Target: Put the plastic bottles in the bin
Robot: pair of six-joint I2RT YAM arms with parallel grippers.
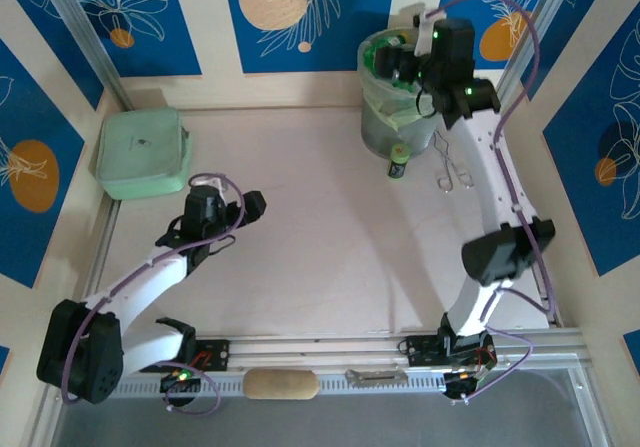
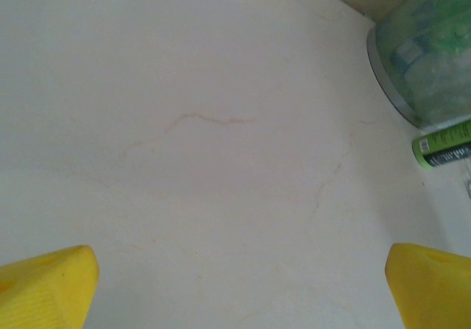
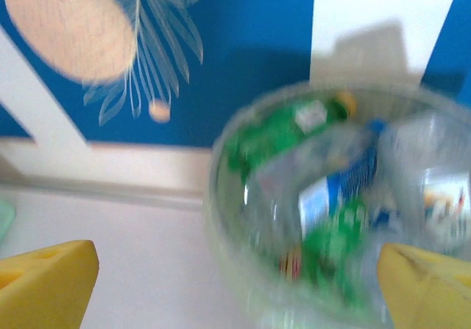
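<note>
Well, nearest me the left gripper (image 1: 248,205) hangs low over the pale tabletop (image 2: 221,123), well short of the bin and off to its left. Its yellow fingers (image 2: 51,285) are spread wide on nothing (parked out of the way, I'd guess, so the other arm has room). Farther back, the right gripper (image 1: 402,67) is poised directly above the round grey bin (image 1: 385,132), which is lined with a pale green translucent bag. The gripper tilts down toward the bin's mouth, fingers wide apart with nothing pinched between them, which reads to me as the posture for a drop. The plastic bottles (image 3: 324,189), clear with blue labels and some green, lie heaped inside the bin, below and just beyond the open claw, blurred in the wrist view. A short dark container with a green top (image 1: 399,160) stands just beside the bin's near side; it is not one of the bottles.
</note>
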